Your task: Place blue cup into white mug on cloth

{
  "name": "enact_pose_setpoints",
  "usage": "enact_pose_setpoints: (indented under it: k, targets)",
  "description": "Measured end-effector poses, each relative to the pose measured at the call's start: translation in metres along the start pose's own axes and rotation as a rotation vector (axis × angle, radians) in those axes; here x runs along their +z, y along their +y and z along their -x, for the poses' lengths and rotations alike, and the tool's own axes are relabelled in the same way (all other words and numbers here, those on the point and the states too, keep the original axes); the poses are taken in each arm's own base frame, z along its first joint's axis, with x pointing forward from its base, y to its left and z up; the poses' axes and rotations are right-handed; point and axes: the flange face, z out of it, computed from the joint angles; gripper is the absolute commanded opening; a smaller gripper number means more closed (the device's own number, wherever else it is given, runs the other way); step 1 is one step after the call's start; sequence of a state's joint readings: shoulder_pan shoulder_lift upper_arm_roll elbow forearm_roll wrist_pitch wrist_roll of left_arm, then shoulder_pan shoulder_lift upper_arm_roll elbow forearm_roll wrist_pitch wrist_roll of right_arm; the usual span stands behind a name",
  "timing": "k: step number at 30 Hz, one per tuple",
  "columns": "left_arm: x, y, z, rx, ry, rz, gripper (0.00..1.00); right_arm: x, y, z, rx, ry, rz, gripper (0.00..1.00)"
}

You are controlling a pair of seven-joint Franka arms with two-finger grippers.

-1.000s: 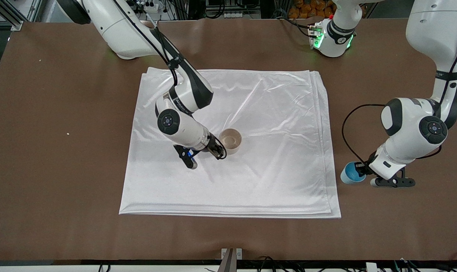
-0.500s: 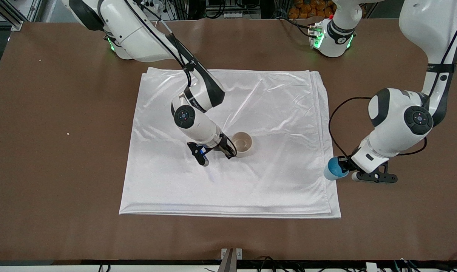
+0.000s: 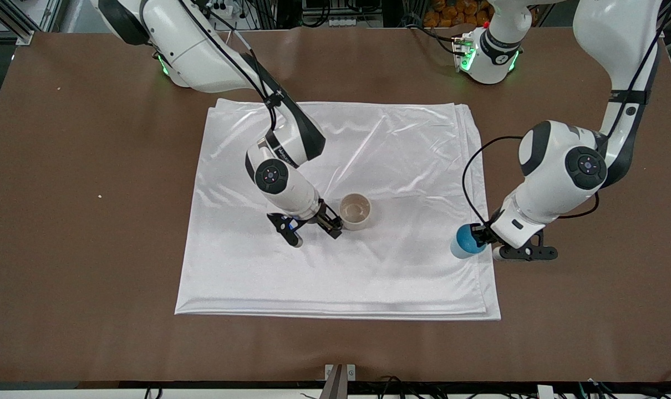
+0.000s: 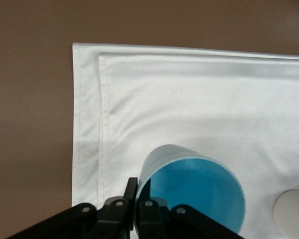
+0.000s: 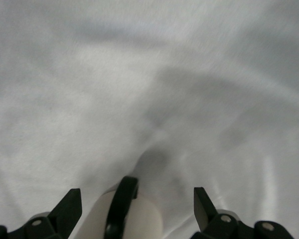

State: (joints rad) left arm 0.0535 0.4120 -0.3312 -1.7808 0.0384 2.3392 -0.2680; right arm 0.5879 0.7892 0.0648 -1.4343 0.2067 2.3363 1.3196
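Over the large shiny white folded cloth (image 3: 391, 166), at its edge toward the left arm's end, the left gripper (image 3: 482, 238) clamps the small light-blue handleless cup (image 3: 464, 243). Farther on, mid-cloth, the right gripper (image 3: 313, 230) stands spread beside the off-white mug (image 3: 355, 211), its black handle (image 5: 118, 209) between the fingers.

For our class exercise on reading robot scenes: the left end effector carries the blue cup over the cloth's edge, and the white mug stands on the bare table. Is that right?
Not quite. The white mug stands on the cloth, not the bare table, as the front view shows. The left end effector does carry the blue cup over the cloth's edge.
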Motion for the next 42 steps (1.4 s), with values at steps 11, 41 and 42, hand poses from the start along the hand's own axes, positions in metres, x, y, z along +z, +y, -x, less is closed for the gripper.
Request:
enact_pose_setpoints:
  k: [11, 41, 42]
  targets:
    - [0.0, 0.05, 0.013, -0.073, -0.013, 0.012, 0.0, -0.053, 0.033, -0.074, -0.366, -0.062, 0.211, 1.0]
    - [0.003, 0.225, 0.091, -0.289, -0.043, 0.002, 0.0, -0.171, 0.224, -0.152, -0.67, -0.107, 0.231, 1.0]
    - [0.004, 0.228, 0.093, -0.291, -0.044, 0.002, 0.0, -0.175, 0.229, -0.147, -0.673, -0.107, 0.233, 1.0]
